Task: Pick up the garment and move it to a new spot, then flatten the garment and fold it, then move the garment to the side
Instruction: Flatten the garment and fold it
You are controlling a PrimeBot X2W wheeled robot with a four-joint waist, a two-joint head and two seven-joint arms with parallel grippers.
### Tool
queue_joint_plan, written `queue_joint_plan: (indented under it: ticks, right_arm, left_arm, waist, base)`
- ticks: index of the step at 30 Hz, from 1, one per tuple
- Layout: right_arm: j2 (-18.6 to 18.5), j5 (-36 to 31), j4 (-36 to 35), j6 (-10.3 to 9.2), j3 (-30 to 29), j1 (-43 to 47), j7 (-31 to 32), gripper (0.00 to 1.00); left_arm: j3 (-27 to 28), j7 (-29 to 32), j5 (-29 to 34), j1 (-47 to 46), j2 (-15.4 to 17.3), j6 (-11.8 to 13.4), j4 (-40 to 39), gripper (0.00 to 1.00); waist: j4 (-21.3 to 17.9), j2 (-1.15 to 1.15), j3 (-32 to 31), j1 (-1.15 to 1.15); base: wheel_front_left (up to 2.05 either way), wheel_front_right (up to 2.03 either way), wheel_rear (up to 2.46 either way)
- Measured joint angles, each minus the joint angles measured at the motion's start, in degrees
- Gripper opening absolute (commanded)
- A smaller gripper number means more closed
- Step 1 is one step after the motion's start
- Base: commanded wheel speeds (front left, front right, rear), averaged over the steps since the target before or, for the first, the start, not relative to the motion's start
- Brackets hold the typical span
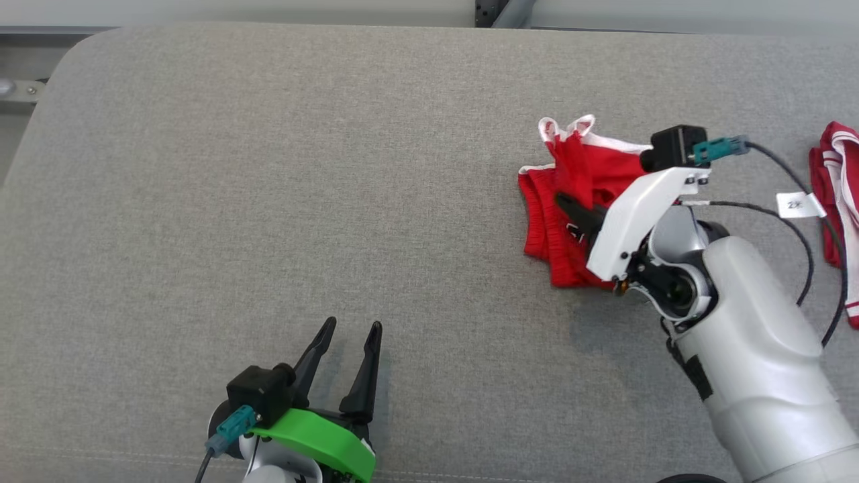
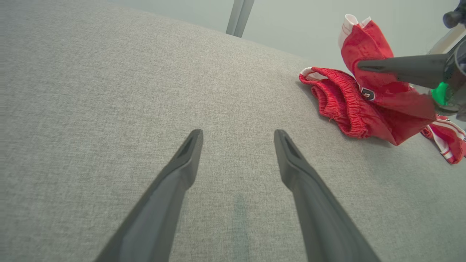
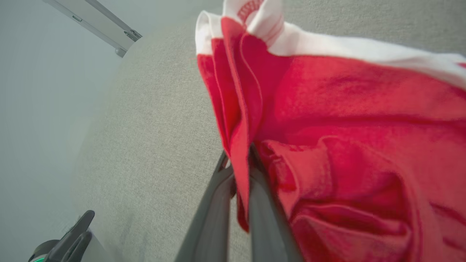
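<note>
Grey pad: near edge cut off. Red garment lain at pad's right, one fold lifted, part hidden by right arm. Second red-white cloth cut by frame edge. Right gripper clamped on garment; left gripper spread, nothing held. Cable tag: writing blurred. Badge half covered, unreadable.

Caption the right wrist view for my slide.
Right gripper, jaws shut on a fold of the red garment, above the grey fabric surface.

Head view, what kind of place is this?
Probably a robot garment-folding test bench: a grey padded table, a red garment pinched in the right pincer, and a striped garment lying nearby.
</note>
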Motion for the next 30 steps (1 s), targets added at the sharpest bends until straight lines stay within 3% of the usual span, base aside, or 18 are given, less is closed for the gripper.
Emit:
queue_joint_plan:
  ticks: [5,6,7,8,9,10,16,21,22,23,24,27,30]
  right_arm:
    - [4.0,-5.9,3.8,0.0,-0.5,0.5,-2.6,0.0]
    - [4.5,-6.8,4.2,0.0,-0.5,0.5,-2.9,0.09]
    - [4.9,-7.3,4.5,0.0,-0.5,0.5,-3.4,0.36]
    - [5.2,-7.8,4.7,0.0,-0.4,0.5,-3.6,0.48]
    - [5.4,-8.1,5.0,0.0,-0.1,0.5,-3.7,0.7]
    - [5.5,-8.4,5.1,0.0,0.2,0.5,-3.9,1.0]
    - [6.1,-9.0,2.7,0.0,3.3,0.6,-5.9,1.0]
    - [5.2,-6.4,-10.5,0.01,6.1,1.8,-8.5,1.0]
    - [2.7,-6.2,-16.5,0.04,3.9,2.5,-10.5,0.9]
    - [0.9,-6.8,-18.8,0.04,2.0,3.2,-11.7,0.36]
    - [-0.8,-7.8,-20.4,0.0,-0.1,3.9,-12.8,0.0]
    - [-4.9,-11.7,-21.1,0.0,-4.9,6.3,-16.9,0.0]
    - [-7.7,-16.8,-16.4,-0.01,-6.3,8.6,-23.3,0.0]
  left_arm:
    - [0.4,0.0,0.3,-0.2,-0.1,0.0,0.1,1.0]
    - [0.6,0.0,0.3,-0.2,-0.1,0.0,0.2,1.0]
    - [0.8,0.0,0.3,-0.2,-0.1,0.0,0.2,1.0]
    - [0.8,0.0,0.3,-0.2,-0.1,0.0,0.2,1.0]
    - [0.8,0.0,0.3,-0.1,-0.2,0.0,0.2,1.0]
    - [0.8,0.0,0.3,-0.1,-0.2,0.0,0.3,1.0]
    - [0.9,0.0,0.3,0.2,-0.4,0.0,0.9,1.0]
    - [1.8,0.0,0.3,0.9,0.0,0.0,0.8,1.0]
    - [2.2,0.0,0.3,1.3,0.3,0.0,0.6,1.0]
    - [2.4,0.0,0.3,1.4,0.5,0.0,0.5,1.0]
    - [2.7,0.0,0.3,1.4,0.5,0.0,0.2,1.0]
    - [3.0,0.0,0.4,1.3,0.5,0.0,0.0,1.0]
    - [2.2,0.0,0.4,1.2,0.4,0.0,0.0,1.0]
  waist:
    - [1.3,0.0,0.0,0.0]
    - [1.5,0.0,0.0,0.0]
    - [1.6,0.0,0.0,0.0]
    - [1.8,0.0,0.0,0.0]
    - [1.8,0.0,0.0,0.0]
    - [1.8,0.0,0.0,0.0]
    - [1.2,0.0,-0.4,0.0]
    - [0.0,0.0,-1.0,0.0]
    - [-0.4,0.0,-1.2,0.0]
    - [-0.6,0.0,-1.1,0.0]
    - [-0.7,0.0,-1.0,0.0]
    - [-0.9,0.0,-0.2,0.0]
    - [-1.3,0.0,0.6,0.0]
  base:
    - [0.0,0.0,0.0]
    - [0.0,0.0,0.0]
    - [0.0,0.0,0.0]
    - [0.0,0.0,0.0]
    - [0.0,0.0,0.0]
    - [0.0,0.0,0.0]
    - [0.0,0.0,0.0]
    - [0.0,0.0,0.0]
    - [0.0,0.0,0.0]
    - [0.0,0.0,0.0]
    - [0.0,0.0,0.0]
    - [0.0,0.0,0.0]
    - [0.0,0.0,0.0]
